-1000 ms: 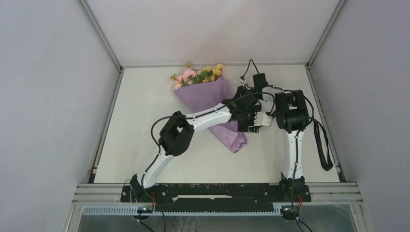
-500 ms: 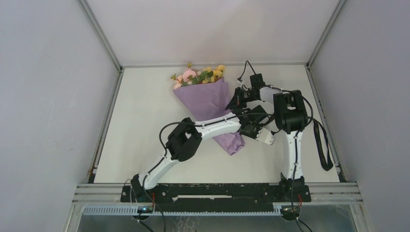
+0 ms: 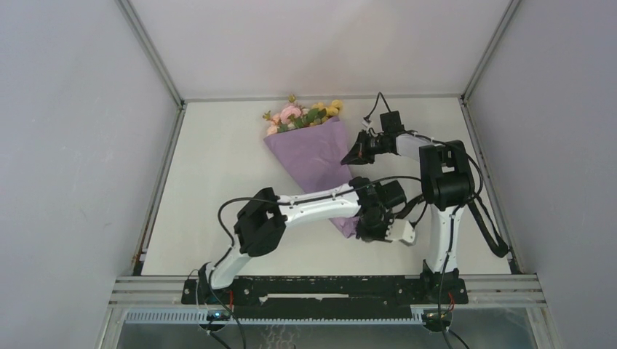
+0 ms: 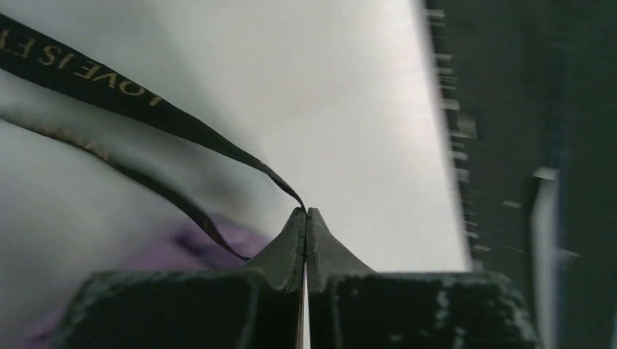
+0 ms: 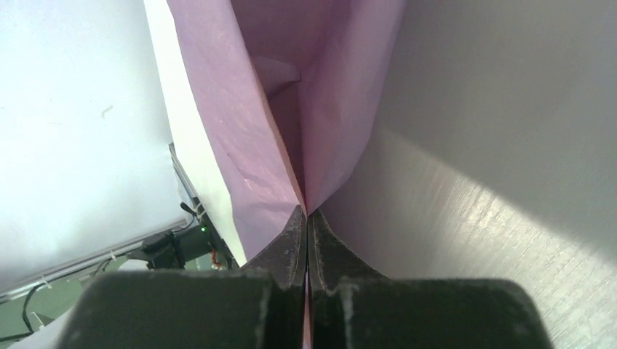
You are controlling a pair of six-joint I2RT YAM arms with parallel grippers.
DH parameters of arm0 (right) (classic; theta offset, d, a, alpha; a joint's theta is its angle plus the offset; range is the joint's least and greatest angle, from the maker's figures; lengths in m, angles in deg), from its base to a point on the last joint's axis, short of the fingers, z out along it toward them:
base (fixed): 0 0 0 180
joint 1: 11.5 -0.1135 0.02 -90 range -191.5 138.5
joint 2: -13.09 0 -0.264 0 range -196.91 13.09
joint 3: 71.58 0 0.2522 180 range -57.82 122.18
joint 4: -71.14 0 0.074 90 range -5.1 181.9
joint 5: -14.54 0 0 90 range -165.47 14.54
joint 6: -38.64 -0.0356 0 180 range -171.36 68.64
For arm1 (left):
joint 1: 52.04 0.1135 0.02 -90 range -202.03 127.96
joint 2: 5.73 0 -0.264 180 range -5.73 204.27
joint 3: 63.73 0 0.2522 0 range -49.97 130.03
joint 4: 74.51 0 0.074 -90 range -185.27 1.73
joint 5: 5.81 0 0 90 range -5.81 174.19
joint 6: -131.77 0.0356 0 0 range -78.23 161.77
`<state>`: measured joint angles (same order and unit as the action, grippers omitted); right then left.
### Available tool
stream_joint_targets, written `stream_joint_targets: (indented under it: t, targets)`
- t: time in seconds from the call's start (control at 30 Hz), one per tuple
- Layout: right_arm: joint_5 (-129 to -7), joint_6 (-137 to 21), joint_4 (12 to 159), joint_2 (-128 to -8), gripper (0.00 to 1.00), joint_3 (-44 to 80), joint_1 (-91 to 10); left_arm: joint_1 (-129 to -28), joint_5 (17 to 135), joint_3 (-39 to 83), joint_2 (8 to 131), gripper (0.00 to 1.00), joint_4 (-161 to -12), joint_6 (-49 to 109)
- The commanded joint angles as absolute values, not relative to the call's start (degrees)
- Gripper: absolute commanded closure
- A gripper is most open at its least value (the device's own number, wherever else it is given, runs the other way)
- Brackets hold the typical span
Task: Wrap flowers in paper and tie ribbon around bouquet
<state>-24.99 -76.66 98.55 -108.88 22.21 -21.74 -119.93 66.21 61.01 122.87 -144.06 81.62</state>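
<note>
Ribbon (image 4: 120, 91) pinched in left claw (image 4: 305, 212) — right claw (image 5: 306, 212) nips paper (image 5: 240, 145).

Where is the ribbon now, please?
In the left wrist view, the ribbon is pinched between the shut jaws of the left gripper, running up-left over the white table.

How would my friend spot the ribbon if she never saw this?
On the table, find the narrow end of the purple bouquet. There the left gripper is shut on the ribbon, a thin floppy strip. Unlike the purple paper beside it, it is nearly black with gold letters.
</note>
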Motion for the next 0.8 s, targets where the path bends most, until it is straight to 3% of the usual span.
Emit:
stream_joint_targets:
  t: [0.0, 0.23, 0.47, 0.6, 0.77]
  targets:
    - [-26.02, -81.15, 96.8, -103.33, 1.0, 22.09, -21.73, -123.47, 60.54, 54.83, 114.97, 1.0, -153.64, 74.53]
    - [-26.77, -81.24, 98.82, -99.84, 1.0, 20.1, -21.38, -119.03, 68.14, 33.75, 101.73, 1.0, -156.8, 75.31]
    - [-27.4, -81.24, 100.72, -95.46, 1.0, 19.96, -20.65, -104.85, 76.07, 14.34, 93.6, 1.0, -151.64, 74.09]
    - [-27.92, -80.21, 103.16, -94.22, 1.0, 19.88, -20.86, -91.83, 77.05, 13.78, 94.87, 1.0, -148.76, 71.25]
    - [-27.9, -80.52, 103.69, -92.22, 1.0, 18.49, -22.15, -75.27, 68.68, 22.79, 97.95, 1.0, -146.04, 63.72]
